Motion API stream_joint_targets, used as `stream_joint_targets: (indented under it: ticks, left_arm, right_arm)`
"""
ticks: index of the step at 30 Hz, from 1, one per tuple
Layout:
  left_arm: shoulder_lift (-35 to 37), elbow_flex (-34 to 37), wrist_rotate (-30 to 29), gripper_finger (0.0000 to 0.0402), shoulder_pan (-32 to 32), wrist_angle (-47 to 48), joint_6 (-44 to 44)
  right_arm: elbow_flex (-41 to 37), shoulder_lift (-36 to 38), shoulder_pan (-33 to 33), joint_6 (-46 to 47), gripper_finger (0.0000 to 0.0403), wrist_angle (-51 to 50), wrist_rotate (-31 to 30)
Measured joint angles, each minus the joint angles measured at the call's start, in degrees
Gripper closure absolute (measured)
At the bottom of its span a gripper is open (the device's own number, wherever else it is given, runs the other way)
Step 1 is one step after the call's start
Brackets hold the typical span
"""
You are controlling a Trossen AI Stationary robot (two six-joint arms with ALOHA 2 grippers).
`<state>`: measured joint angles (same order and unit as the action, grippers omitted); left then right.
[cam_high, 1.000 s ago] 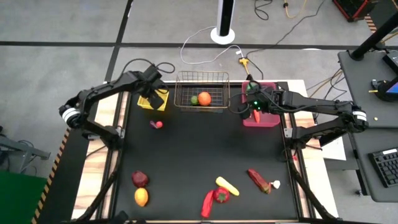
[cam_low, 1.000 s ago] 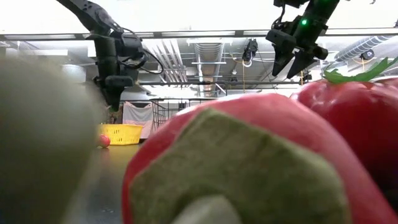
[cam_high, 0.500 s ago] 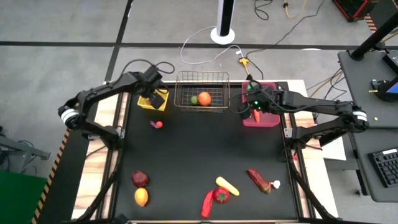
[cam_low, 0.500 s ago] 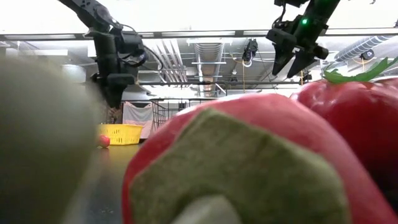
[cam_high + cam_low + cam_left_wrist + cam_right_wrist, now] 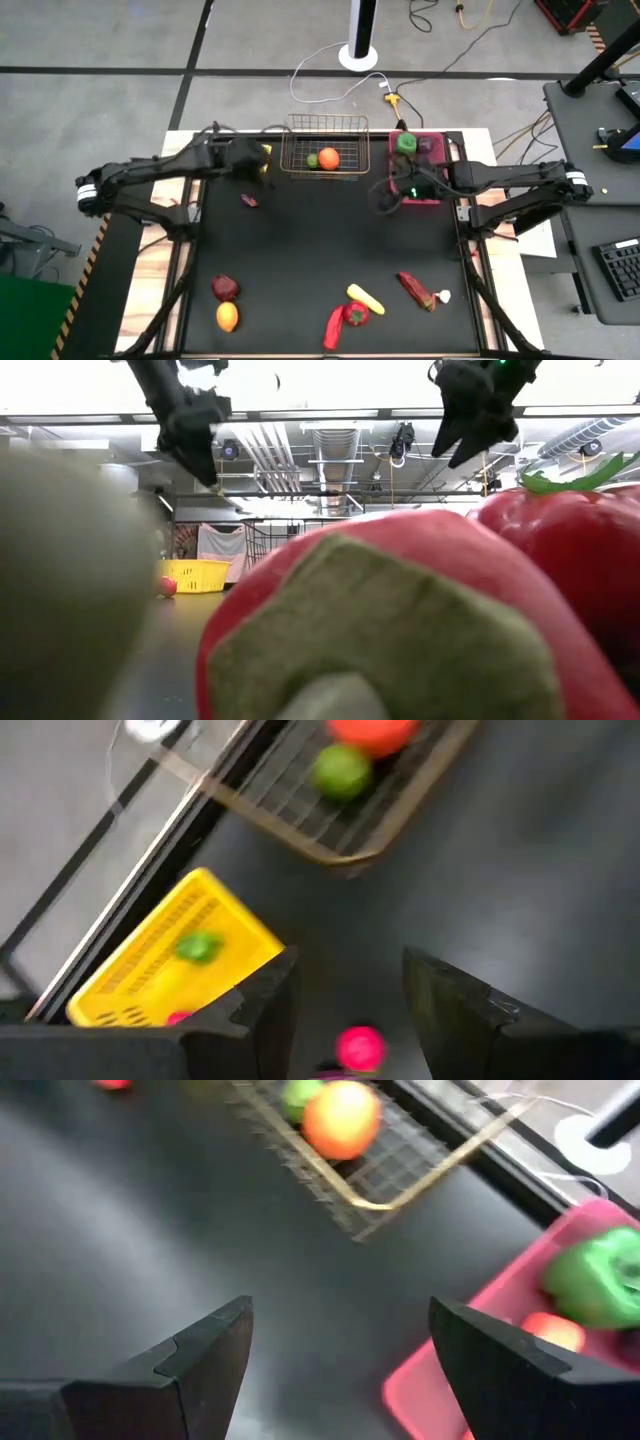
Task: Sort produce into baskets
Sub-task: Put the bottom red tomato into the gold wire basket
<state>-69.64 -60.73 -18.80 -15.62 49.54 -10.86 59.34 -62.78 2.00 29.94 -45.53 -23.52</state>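
My left gripper (image 5: 250, 168) hangs open and empty, high beside the small yellow tray (image 5: 170, 965), which holds a green piece (image 5: 198, 947). A small pink ball (image 5: 249, 200) lies on the black table just below it. My right gripper (image 5: 388, 192) is open and empty, at the near left corner of the pink bin (image 5: 430, 168), which holds a green piece (image 5: 406, 143). The wire basket (image 5: 324, 130) between them holds an orange fruit (image 5: 329, 157) and a green one (image 5: 312, 159). Several more pieces lie near the table's front edge.
Near the front edge lie a dark red piece (image 5: 225, 288), an orange-yellow fruit (image 5: 227, 316), a yellow piece (image 5: 365, 297), a red pepper (image 5: 355, 313), a red chili (image 5: 333, 328) and a long dark red piece (image 5: 416, 290). The black middle of the table is bare.
My left gripper has risen from over the yellow tray and moved a little toward the table's near right. My right gripper has risen slightly and moved from over the pink bin toward the near edge, off the bin's near left corner.
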Motion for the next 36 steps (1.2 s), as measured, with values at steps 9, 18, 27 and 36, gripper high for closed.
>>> stream_joint_targets:
  ticks: [9, 18, 27, 36]
  left_arm:
    - [4.5, 0.0, -0.3, 0.0242, 17.6, -0.5, -4.4]
    - [3.7, 0.0, -0.2, 0.0242, 29.5, -3.7, -3.6]
    - [0.3, 0.0, -0.5, 0.0242, 35.9, -9.0, -5.5]
    - [-1.7, 0.0, -6.8, 0.0242, 44.1, -8.9, -9.3]
  right_arm:
    - [5.5, -6.0, -12.1, -2.7, 0.0110, -0.6, 0.2]
    - [12.2, -14.5, -21.8, -4.9, 0.0110, -0.8, 7.2]
    - [19.1, -25.9, -28.2, -6.0, 0.0095, -0.9, 10.5]
    - [30.0, -37.9, -31.0, -4.6, 0.0041, -2.0, 16.2]
